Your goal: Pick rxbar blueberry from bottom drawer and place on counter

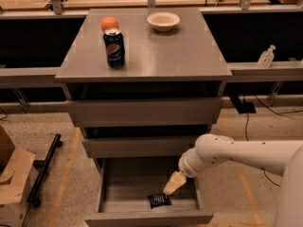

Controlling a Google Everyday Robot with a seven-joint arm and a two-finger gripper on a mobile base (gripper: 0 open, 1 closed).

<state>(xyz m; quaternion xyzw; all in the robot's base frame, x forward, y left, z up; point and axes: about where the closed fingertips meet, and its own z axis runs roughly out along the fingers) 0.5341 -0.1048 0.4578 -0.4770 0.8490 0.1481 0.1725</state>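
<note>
The rxbar blueberry [159, 200] is a small dark wrapper lying flat on the floor of the open bottom drawer [113, 193], near its front right. My gripper [171, 186] reaches down into the drawer from the right on a white arm, its cream tip just above and to the right of the bar. The counter [175, 51] is the grey top of the cabinet, high above the gripper.
On the counter stand a blue Pepsi can [114, 47], an orange [109, 23] behind it and a white bowl [163, 21]. Two upper drawers [142, 111] are slightly open. A cardboard box [12, 178] and a black pole [43, 169] lie on the floor at left.
</note>
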